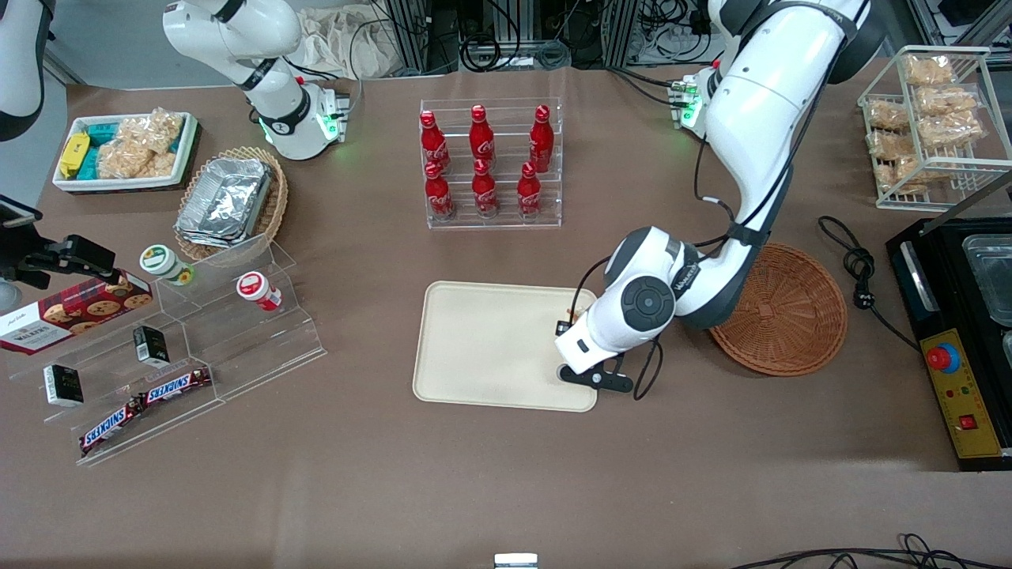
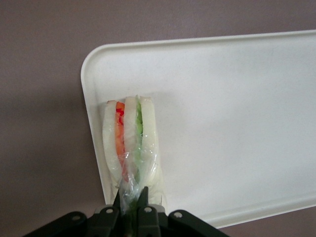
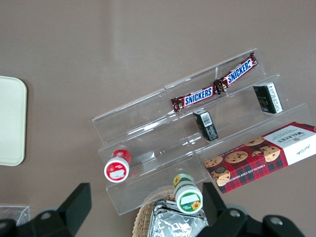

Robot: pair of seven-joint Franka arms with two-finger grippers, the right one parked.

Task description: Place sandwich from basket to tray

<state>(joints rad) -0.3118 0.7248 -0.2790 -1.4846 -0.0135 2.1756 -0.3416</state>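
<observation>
My left gripper [image 2: 131, 195] is shut on the clear wrap at the tip of the sandwich [image 2: 131, 138], a white-bread wedge with orange-red and green layers. The sandwich is over a corner of the cream tray [image 2: 237, 123], just inside the rim. I cannot tell whether it rests on the tray. In the front view the arm's wrist hides the gripper, which is over the end of the tray [image 1: 482, 340] that lies beside the round reddish-brown basket [image 1: 783, 312]. The basket has nothing in it.
A rack of red cola bottles [image 1: 490, 166] stands farther from the front camera than the tray. An acrylic stepped shelf [image 1: 198, 340], a tan oval basket with foil containers [image 1: 229, 201] and a white snack bin [image 1: 122, 150] lie toward the parked arm's end. A black appliance [image 1: 961, 332] and a wire snack rack [image 1: 929, 118] stand near the basket.
</observation>
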